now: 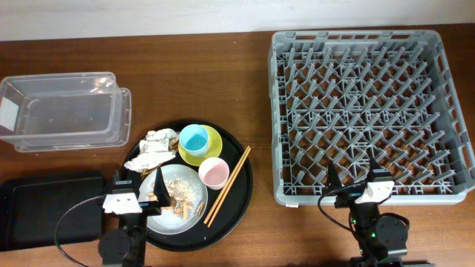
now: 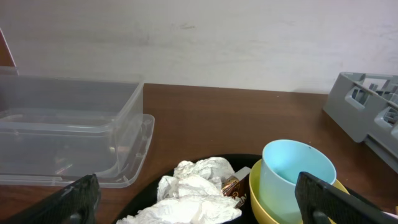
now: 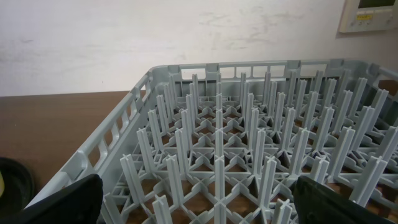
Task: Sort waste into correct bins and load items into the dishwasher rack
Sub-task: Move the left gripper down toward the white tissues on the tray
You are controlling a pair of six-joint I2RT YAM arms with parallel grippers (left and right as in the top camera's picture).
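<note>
A round black tray (image 1: 245, 167) holds crumpled white napkins (image 1: 151, 150), a brownish wrapper (image 1: 172, 141), a light blue cup (image 1: 194, 139) standing in a yellow bowl (image 1: 214, 142), a pink cup (image 1: 214, 173), two chopsticks (image 1: 228, 185) and a white plate (image 1: 185, 219) with food scraps (image 1: 178, 194). My left gripper (image 1: 138, 180) is open and empty over the plate's left side, facing the napkins (image 2: 193, 186), wrapper (image 2: 231, 185) and blue cup (image 2: 295, 174). My right gripper (image 1: 354, 178) is open and empty at the front edge of the grey dishwasher rack (image 1: 371, 111), looking over its pegs (image 3: 249, 124).
A clear plastic tub (image 1: 63, 111) stands at the far left and also shows in the left wrist view (image 2: 68, 124). A flat black rectangular tray (image 1: 44, 211) lies at the front left. The rack's corner (image 2: 367, 112) shows at the right of the left wrist view.
</note>
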